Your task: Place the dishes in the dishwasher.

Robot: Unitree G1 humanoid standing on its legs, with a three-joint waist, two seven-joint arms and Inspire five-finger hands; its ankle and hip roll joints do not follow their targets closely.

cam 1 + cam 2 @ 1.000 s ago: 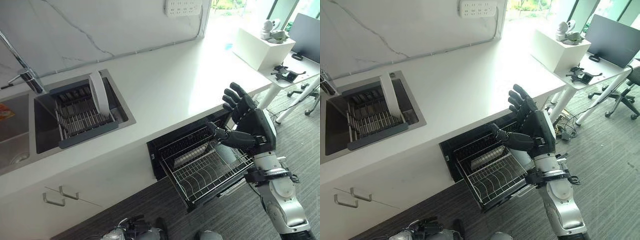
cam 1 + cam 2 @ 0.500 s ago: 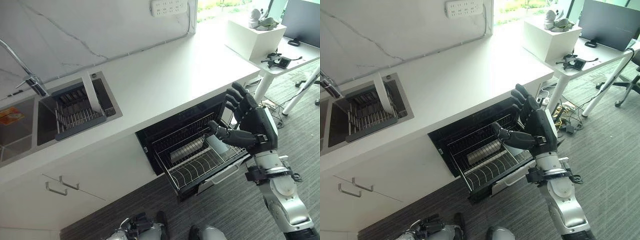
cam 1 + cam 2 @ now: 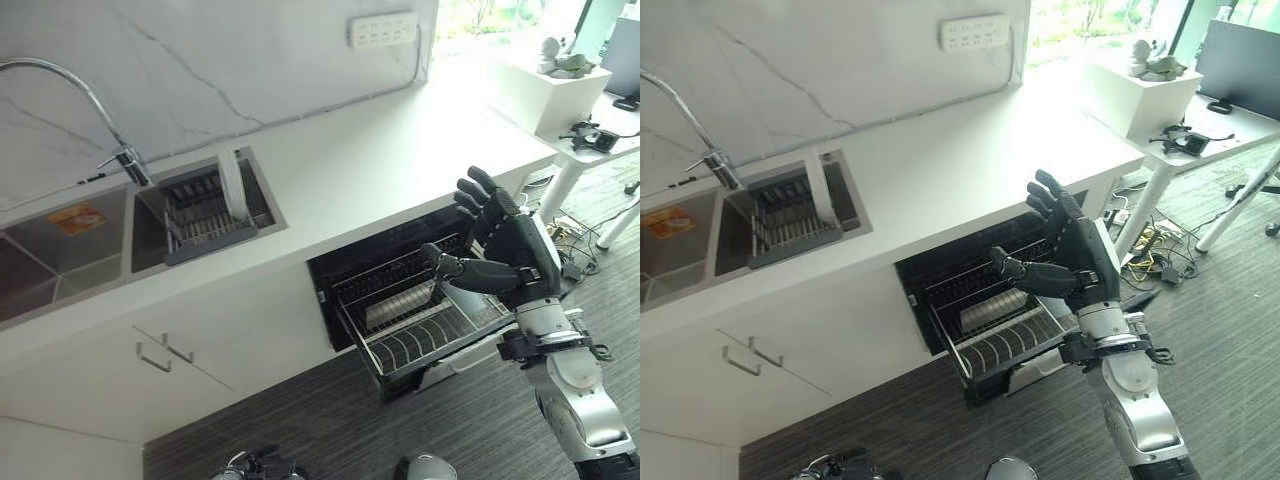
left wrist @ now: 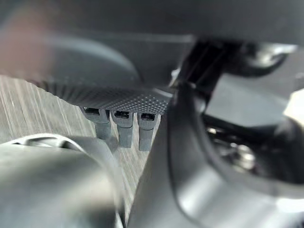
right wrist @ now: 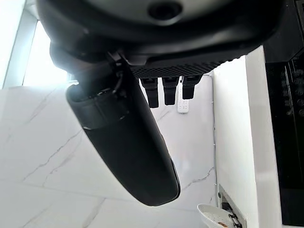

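Dish in sink rack — right robot hand empty.

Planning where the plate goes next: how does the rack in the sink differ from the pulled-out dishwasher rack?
The sink rack is dark with a solid grey front edge and sits down inside the basin; the dishwasher rack is bright wire and juts out below the counter over the floor. The sink rack holds a white plate on edge; the dishwasher rack holds no plate. The open right hand hovers above the dishwasher rack, away from the sink rack. Both have slotted rows for dishes.
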